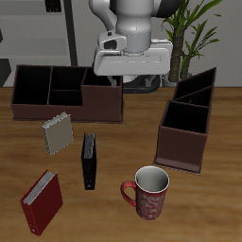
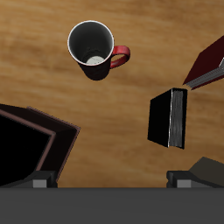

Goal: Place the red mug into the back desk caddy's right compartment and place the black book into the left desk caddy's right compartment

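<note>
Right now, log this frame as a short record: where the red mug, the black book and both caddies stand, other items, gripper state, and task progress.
red mug: red floral ceramic mug, upright, empty, on the table near its front edge
black book: thin black hardcover book, standing on the table, outside any caddy
back desk caddy: wide dark brown wooden organiser, compartments look empty
left desk caddy: narrow dark brown organiser, seen end-on
other items: red book; grey-beige book
gripper: raised above the table, holding nothing; finger opening unclear
progress: neither placement done
</note>
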